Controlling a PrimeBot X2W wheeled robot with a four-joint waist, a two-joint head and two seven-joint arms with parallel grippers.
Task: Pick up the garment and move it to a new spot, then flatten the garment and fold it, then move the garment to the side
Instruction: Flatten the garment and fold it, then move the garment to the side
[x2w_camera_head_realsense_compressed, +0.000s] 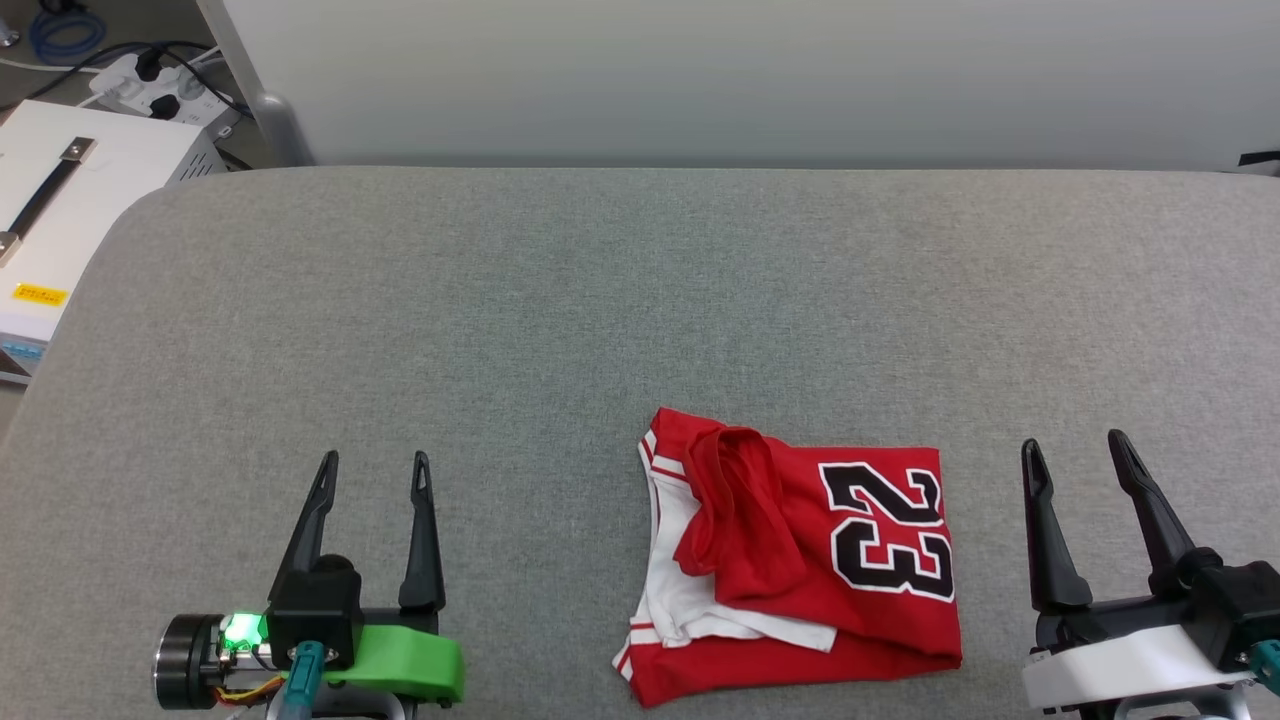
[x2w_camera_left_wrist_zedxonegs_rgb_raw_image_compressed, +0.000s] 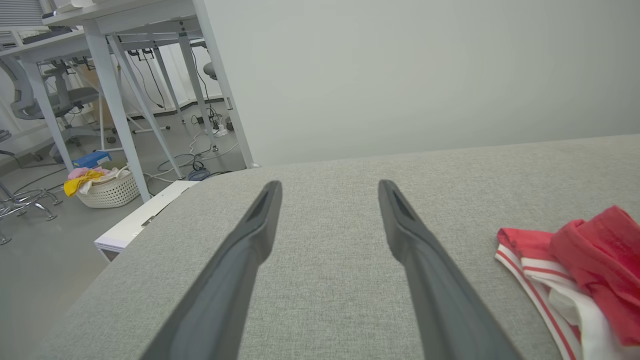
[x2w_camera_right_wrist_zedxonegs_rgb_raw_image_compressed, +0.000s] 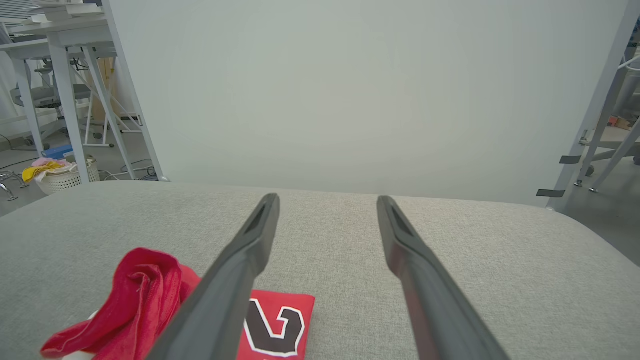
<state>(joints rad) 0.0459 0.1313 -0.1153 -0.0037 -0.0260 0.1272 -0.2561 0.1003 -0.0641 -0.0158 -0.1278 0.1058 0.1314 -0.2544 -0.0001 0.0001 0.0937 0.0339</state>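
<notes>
Grey table (x2w_camera_head_realsense_compressed: 400, 300) w/ folded red garment (x2w_camera_head_realsense_compressed: 790, 545) reading "23"; L end effector (x2w_camera_head_realsense_compressed: 375, 458) & R end effector (x2w_camera_head_realsense_compressed: 1072, 440) both spread.

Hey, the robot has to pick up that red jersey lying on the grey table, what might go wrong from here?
1. The garment lies bunched, a loose red fold over its white sleeve. The open left gripper or right gripper, closing there, may catch only that top layer, so it would likely lift twisted.
2. The table looks fabric-covered, so fingers pressed low could snag the cover along with the cloth.
</notes>
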